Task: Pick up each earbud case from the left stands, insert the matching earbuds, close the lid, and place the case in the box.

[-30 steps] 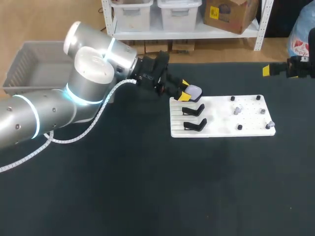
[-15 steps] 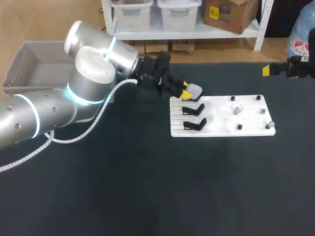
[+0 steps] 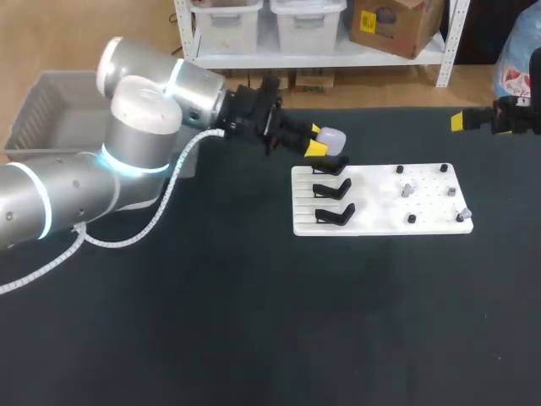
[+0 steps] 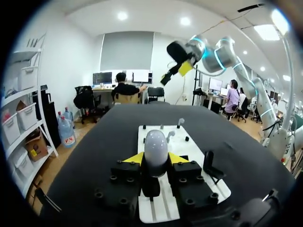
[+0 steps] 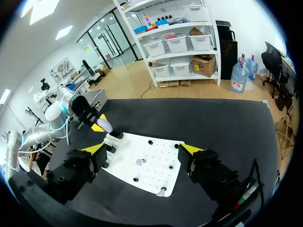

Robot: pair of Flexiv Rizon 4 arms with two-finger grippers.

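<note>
left claw (image 3: 319, 142), upper middle of frame, pinches a pale earbud case (image 3: 333, 138) just above the black stands (image 3: 331, 189), free for loading; right claw (image 5: 144, 148) hangs spread, well apart.

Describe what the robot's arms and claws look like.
Both arms are built of rounded silver-grey segments with glowing cyan rings at the joints: the left arm and the right arm. A white ribbed cable runs along the left one. The left claw and right claw are black blocks with bolt holes and bright yellow fingertips.
</note>
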